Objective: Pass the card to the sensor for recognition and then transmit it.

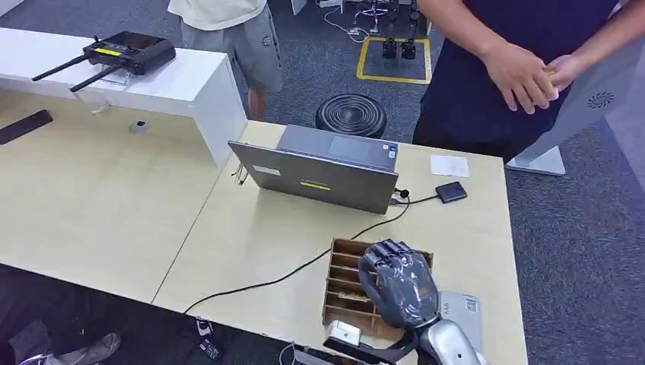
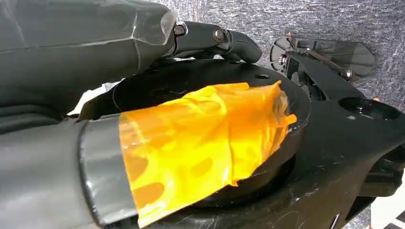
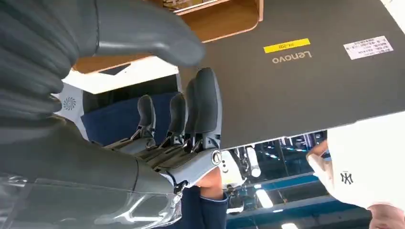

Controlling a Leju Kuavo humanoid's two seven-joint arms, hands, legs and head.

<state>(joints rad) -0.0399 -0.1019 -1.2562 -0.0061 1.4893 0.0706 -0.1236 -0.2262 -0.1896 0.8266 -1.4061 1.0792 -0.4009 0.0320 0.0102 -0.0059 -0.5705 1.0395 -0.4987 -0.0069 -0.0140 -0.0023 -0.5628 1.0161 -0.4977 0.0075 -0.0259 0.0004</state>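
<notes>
A wooden slotted card holder (image 1: 344,283) stands near the table's front edge; I cannot make out the cards in its slots. My right hand (image 1: 397,283) hovers over its right half, fingers pointing roughly level toward the laptop. In the right wrist view the fingers (image 3: 200,114) are spread and hold nothing, with the holder (image 3: 215,19) beyond the thumb. The small black sensor (image 1: 451,192) lies behind the holder, right of the laptop, on a cable. My left hand (image 2: 143,95) hangs over the floor, its fingers (image 2: 224,39) stretched out and empty.
A grey laptop (image 1: 327,166) stands half open behind the holder, its cable (image 1: 289,272) running to the front edge. A white slip (image 1: 449,165) lies past the sensor. A person in dark blue (image 1: 517,68) stands at the far right corner, another (image 1: 236,30) by the white counter (image 1: 190,84). A black stool (image 1: 351,115) stands beyond the table.
</notes>
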